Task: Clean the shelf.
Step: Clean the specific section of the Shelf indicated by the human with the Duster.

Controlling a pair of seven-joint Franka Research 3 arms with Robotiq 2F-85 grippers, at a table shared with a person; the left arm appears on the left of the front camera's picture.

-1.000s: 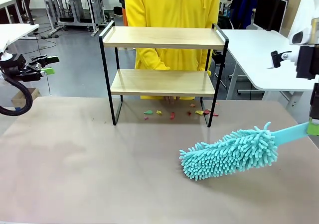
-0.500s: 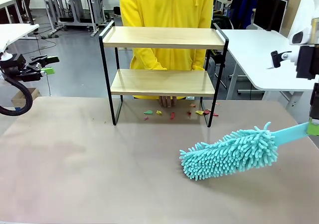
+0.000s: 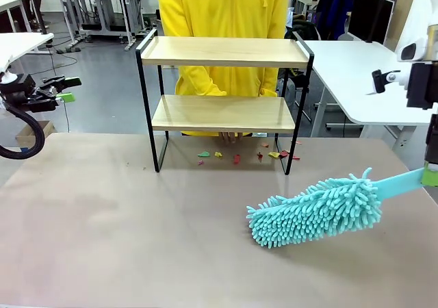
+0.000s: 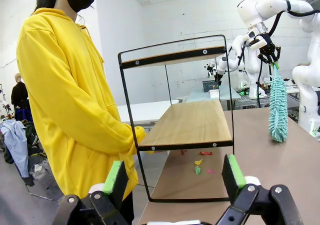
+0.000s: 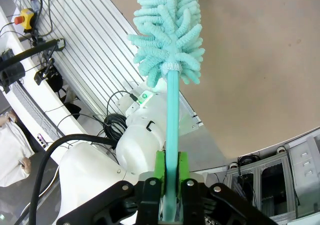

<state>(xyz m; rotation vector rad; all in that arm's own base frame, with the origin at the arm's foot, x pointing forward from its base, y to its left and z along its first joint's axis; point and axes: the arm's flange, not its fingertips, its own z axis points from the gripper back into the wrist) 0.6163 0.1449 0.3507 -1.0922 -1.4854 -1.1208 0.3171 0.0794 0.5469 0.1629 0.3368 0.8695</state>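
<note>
The desk [image 3: 102, 239] looks just as it did a second ago, and so does nearly everything on it. The one real change is the person [image 3: 219, 7] behind the shelf [image 3: 222, 82], who has drifted a little toward the robot's left. The shelf itself has not moved: it stands upright at the far middle of the desk, and both boards look bare. The duster [image 3: 315, 212] lies in the same spot, in front of the shelf and off to its right, with its fluffy head low over the desk; whether it touches the desk I cannot tell. The right end effector [image 5: 169, 162] stays clamped on the duster's handle, well to the right of the shelf. The left end effector [image 4: 172, 177] stays spread wide and empty, well to the left of the shelf. The person's hand [image 3: 229, 137] shows just behind the shelf, under the lower board. Small coloured scraps [image 3: 236, 157] lie on the desk under the shelf, toward its right legs. With neither arm stirring, I judge that the wiping has paused or not begun, and the duster must still travel to the shelf.
</note>
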